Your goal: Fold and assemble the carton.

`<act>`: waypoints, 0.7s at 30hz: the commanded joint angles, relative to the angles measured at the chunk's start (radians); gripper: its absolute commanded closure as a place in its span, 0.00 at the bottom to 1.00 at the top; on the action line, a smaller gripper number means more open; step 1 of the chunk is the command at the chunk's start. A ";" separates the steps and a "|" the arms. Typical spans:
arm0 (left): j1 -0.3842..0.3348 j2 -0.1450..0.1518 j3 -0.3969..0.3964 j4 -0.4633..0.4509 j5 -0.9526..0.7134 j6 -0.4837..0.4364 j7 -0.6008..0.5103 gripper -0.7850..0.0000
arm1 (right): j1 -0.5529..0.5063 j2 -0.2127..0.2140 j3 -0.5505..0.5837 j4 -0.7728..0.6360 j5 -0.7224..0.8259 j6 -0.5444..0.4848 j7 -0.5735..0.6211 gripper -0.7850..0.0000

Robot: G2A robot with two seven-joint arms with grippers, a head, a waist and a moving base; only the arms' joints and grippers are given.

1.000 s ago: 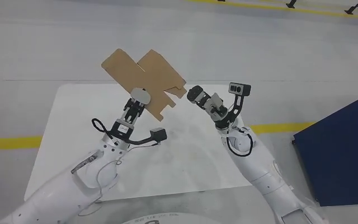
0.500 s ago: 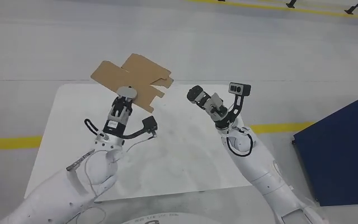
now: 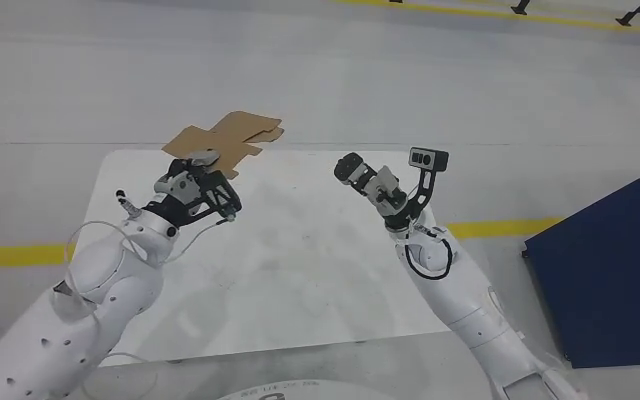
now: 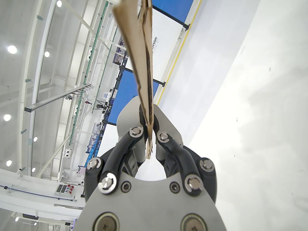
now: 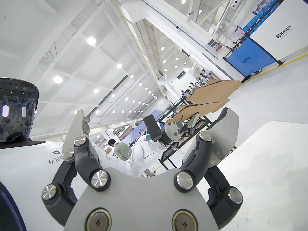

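In the top view the carton (image 3: 225,135) is seen as a flat, unfolded sheet of brown cardboard with notched flaps. It is held in the air over the far left part of the white table (image 3: 300,290), lying nearly level, with its far part reaching out past the table's edge. It is clamped at its near edge by the left gripper (image 3: 203,160). The right gripper (image 3: 350,167) is raised over the far middle of the table, well apart from the carton, and nothing is held in it. In the left wrist view the carton (image 4: 143,68) is seen edge-on as a thin double layer of corrugated board, the layers parting slightly farther out. Its near edge is pinched between the two fingers (image 4: 168,126), which are closed tightly on it. In the right wrist view the right gripper (image 5: 154,116) is shown spread wide and empty, and beyond it the carton (image 5: 209,97) is seen from underneath as tan panels divided by slits, gripped by the left gripper (image 5: 190,121)
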 commanded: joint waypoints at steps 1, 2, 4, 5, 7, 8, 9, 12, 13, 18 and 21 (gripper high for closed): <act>-0.001 0.000 0.001 0.000 -0.001 0.000 0.000 1.00 | 0.000 0.000 0.000 0.000 0.000 0.000 0.000 0.00; -0.001 0.000 0.001 0.000 -0.001 0.000 0.000 1.00 | 0.000 0.000 0.000 0.000 0.000 0.000 0.000 0.00; -0.001 0.000 0.001 0.000 -0.001 0.000 0.000 1.00 | 0.000 0.000 0.000 0.000 0.000 0.000 0.000 0.00; 0.009 -0.002 -0.007 0.014 -0.054 -0.012 -0.007 1.00 | 0.000 0.000 0.000 0.000 0.000 0.000 0.000 0.00; 0.011 -0.006 -0.042 0.025 -0.215 -0.041 0.024 1.00 | 0.000 0.000 0.000 0.000 0.000 0.000 0.000 0.00; 0.011 -0.006 -0.063 0.035 -0.310 -0.082 0.040 1.00 | 0.000 0.000 0.000 0.000 0.000 0.000 0.000 0.00; 0.008 -0.006 -0.087 0.042 -0.405 -0.135 0.052 1.00 | 0.000 0.000 0.000 0.000 0.000 0.000 0.000 0.00; -0.002 -0.001 -0.158 0.069 -0.650 -0.303 0.066 1.00 | 0.000 0.000 0.000 0.000 0.000 0.000 0.000 0.00; -0.005 0.001 -0.178 0.081 -0.730 -0.356 0.067 1.00 | 0.000 0.000 0.000 0.000 0.000 0.000 0.000 0.00; -0.035 0.008 -0.244 0.153 -1.086 -0.588 0.031 1.00 | 0.000 0.000 0.000 0.000 0.000 0.000 0.000 0.00; -0.059 0.011 -0.255 0.211 -1.279 -0.692 -0.011 1.00 | 0.000 0.000 0.000 0.000 0.000 0.000 0.000 0.00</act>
